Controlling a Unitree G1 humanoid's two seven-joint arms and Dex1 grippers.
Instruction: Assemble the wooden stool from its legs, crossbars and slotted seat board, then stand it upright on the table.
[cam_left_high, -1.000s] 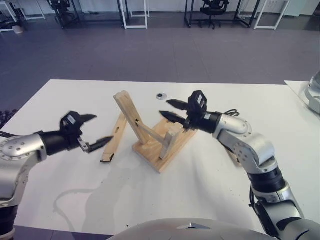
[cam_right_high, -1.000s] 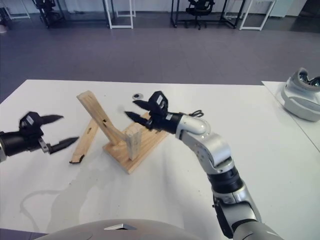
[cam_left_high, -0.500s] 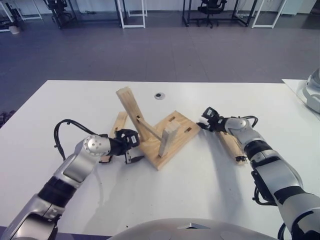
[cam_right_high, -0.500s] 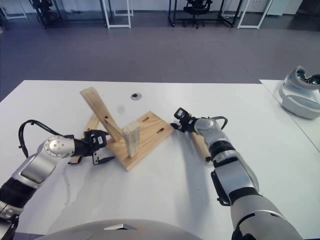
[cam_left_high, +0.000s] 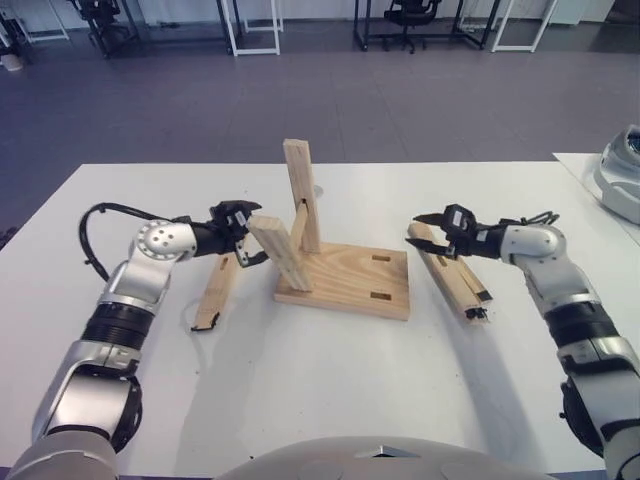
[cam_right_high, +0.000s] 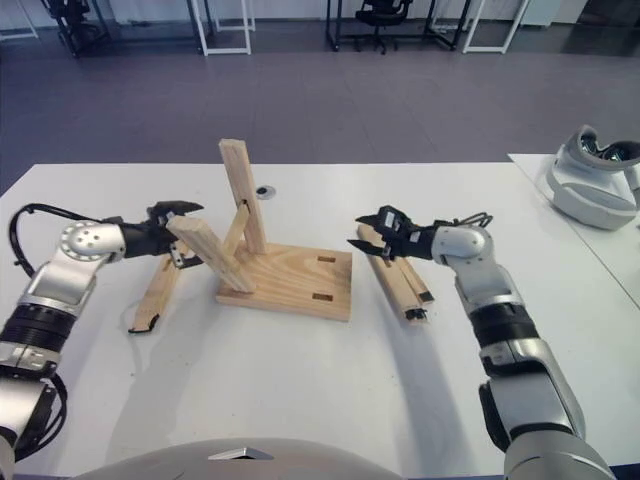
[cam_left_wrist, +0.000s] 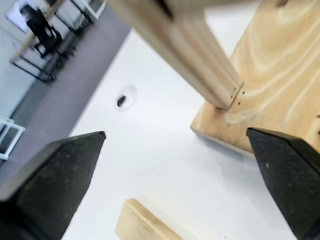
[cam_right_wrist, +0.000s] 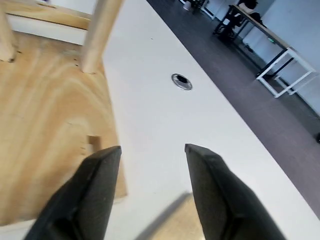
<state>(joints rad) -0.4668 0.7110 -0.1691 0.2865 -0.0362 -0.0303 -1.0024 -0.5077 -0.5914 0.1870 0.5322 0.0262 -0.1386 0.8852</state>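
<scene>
Seat board (cam_left_high: 350, 288) lies flat mid-table, with an upright leg (cam_left_high: 300, 190) and a leaning leg (cam_left_high: 283, 258) at its left end. Left gripper (cam_left_high: 243, 235) is spread around the leaning leg's top. Right gripper (cam_left_high: 432, 233) is spread over the loose legs (cam_left_high: 455, 280) to the right. Leg-fitting step. Likely next: straighten the leaning leg, then grab a loose one.

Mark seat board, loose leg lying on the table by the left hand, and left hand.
seat board (cam_left_high: 345, 283): left eye view, bare top face.
loose leg (cam_left_high: 217, 293): left eye view, mid-length.
left hand (cam_left_high: 250, 233): left eye view, midway between fingertips.

Table (cam_left_high: 300, 390) w/ seat board (cam_left_high: 365, 282), loose legs (cam_left_high: 452, 275)
</scene>
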